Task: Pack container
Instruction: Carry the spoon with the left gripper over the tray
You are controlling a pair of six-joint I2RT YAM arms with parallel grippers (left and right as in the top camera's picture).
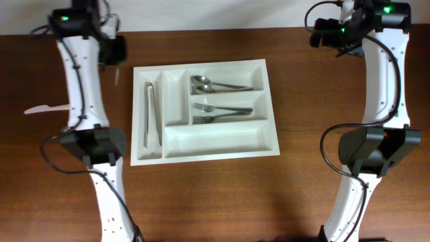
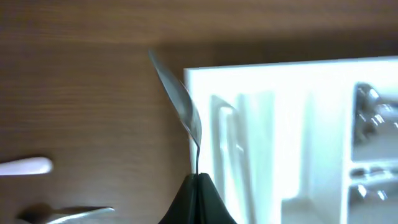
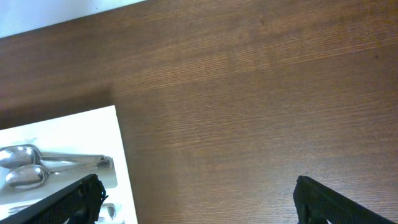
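The container (image 1: 205, 149) is lying flat on the middle of the wooden table (image 1: 302, 87), between the two arms. It is a large white plastic tray with smooth, glossy walls and rounded inner corners. Two narrow upright compartments are running along its left part and three wide ones are stacked on its right.

- Metal tongs (image 1: 153, 114) are lying lengthwise in the leftmost narrow compartment.
- Spoons (image 1: 218, 85) are resting in the far wide compartment.
- Forks (image 1: 218, 113) are sitting in the middle wide compartment.

The left gripper (image 2: 198, 182) is hovering at the far left corner of the container, just outside its left rim. Its dark fingers are clenched on the thin stem of a shiny metal utensil (image 2: 183, 102). The blade-like end is pointing away from the fingers, and what kind of utensil it is cannot be told.

The right gripper (image 3: 199, 202) is hanging over bare wood beyond the container's far right corner, well apart from it. Its black fingers (image 3: 81, 193) are spread wide and holding nothing.

A white plastic utensil (image 1: 47, 108) is lying on the table left of the left arm. The left wrist view shows a blurred metal piece (image 2: 68, 214) near it.
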